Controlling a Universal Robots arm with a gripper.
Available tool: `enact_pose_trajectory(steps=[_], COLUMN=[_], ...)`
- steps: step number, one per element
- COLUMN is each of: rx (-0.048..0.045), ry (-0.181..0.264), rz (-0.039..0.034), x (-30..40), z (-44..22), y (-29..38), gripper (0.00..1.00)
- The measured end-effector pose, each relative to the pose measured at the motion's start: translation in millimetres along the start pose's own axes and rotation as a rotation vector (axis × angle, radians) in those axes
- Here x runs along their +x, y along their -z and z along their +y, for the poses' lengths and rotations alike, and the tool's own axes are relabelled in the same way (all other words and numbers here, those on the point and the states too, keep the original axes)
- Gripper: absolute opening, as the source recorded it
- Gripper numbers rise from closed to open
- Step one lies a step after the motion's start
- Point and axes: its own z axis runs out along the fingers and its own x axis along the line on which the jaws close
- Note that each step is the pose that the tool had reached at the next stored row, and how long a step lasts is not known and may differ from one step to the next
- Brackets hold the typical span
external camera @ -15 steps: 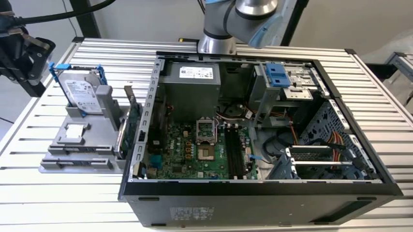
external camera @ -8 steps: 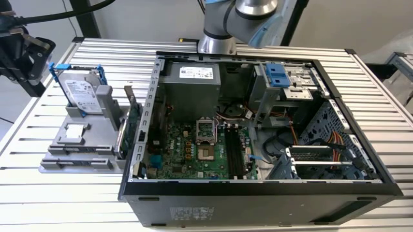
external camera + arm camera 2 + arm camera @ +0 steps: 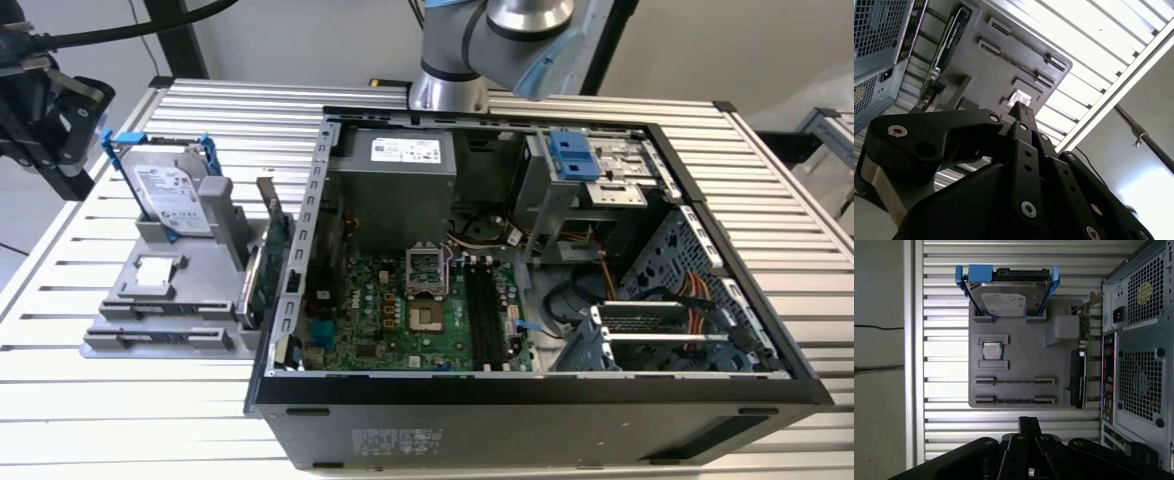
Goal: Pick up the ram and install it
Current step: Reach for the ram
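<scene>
1. The ram [image 3: 1014,381] sits apart from my gripper [image 3: 1029,422], whose fingers are pressed together with nothing between them in both wrist views.
2. I see the ram on edge in one slot of the grey holder tray [image 3: 1019,347]. A second, parallel slot [image 3: 1014,401] lies between it and the gripper.
3. Further along the tray are a processor chip [image 3: 992,350] and an upright hard drive [image 3: 1006,295] in a blue frame.
4. A green expansion card [image 3: 1079,375] stands at the tray's edge, just beside the computer case [image 3: 1139,365].
5. In the exterior view, the tray is on the slatted table [image 3: 134,420] at the exterior view's left of the open case. The motherboard [image 3: 400,310] and its black memory slots [image 3: 483,315] are exposed.
</scene>
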Motion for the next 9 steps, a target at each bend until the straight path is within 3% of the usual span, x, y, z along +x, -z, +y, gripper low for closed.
enact_pose_trajectory(steps=[9], rx=[-0.0002], ry=[0.011], rz=[0.0005], x=[0.0], z=[0.0], y=[0.0], gripper=[0.00])
